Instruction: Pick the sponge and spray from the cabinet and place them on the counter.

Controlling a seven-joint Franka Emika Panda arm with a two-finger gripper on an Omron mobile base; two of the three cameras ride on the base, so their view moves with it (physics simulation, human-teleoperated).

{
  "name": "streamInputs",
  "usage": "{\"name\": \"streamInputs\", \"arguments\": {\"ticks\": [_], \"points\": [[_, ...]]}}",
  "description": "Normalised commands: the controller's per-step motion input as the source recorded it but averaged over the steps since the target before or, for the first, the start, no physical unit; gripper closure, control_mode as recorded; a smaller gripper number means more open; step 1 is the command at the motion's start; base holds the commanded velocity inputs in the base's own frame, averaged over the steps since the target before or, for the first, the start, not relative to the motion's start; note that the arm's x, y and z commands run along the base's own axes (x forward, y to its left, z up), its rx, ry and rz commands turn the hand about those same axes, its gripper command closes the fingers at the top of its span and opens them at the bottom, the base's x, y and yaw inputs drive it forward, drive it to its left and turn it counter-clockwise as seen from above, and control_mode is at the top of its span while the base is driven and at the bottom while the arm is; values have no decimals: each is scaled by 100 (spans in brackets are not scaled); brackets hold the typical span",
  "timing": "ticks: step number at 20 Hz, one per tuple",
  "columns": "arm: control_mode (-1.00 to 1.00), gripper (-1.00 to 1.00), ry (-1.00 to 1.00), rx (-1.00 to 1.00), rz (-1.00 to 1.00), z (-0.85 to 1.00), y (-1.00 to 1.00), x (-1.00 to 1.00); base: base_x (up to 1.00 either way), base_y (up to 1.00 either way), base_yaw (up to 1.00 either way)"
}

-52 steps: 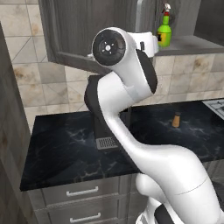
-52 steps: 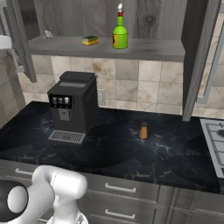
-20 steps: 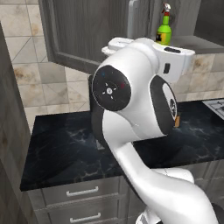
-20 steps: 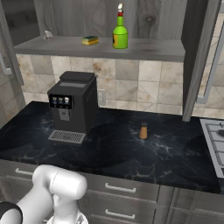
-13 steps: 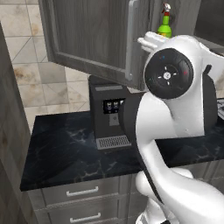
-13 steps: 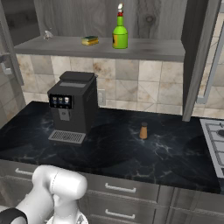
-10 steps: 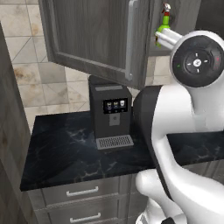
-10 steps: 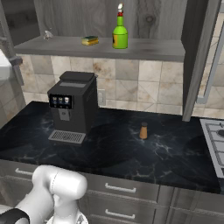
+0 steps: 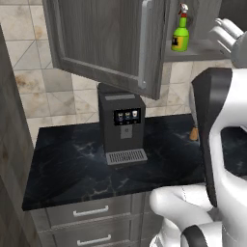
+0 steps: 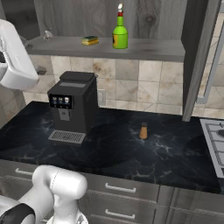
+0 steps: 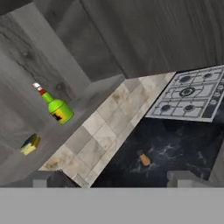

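The two dark fingers (image 11: 40, 179) stand well apart with nothing visible between them, though their tips are partly cut off by the frame, so the wide setting is probably but not certainly the case. The sponge (image 10: 90, 40) and the spray (image 10: 120, 32) both rest on the shelf inside the open cabinet (image 9: 103, 43), the spray upright just beside the sponge. Neither item has been moved to the black surface (image 10: 131, 151), so both pick-and-place steps remain.

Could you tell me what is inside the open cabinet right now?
On the cabinet shelf sit the sponge and, beside it, the upright spray. A small clear item stands near the left end, too small to identify. The open door hides nothing else.
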Motion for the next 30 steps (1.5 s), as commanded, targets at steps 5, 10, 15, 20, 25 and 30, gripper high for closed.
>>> {"name": "streamInputs", "arguments": {"ticks": [5, 10, 15, 20, 25, 30], "points": [[-100, -100, 0, 27, 12, -1, -32, 0, 0, 0, 0], [-100, -100, -5, 24, 14, 0, -19, 0, 0, 0, 0], [-100, -100, -4, 23, 13, 0, -10, 0, 0, 0, 0], [-100, -100, -2, 23, 14, 0, 0, -2, 0, 0, 0], [-100, -100, 0, 18, 10, 0, 3, -3, 0, 0, 0], [-100, -100, 0, 11, 6, -2, 4, -4, 0, 0, 0]]}}
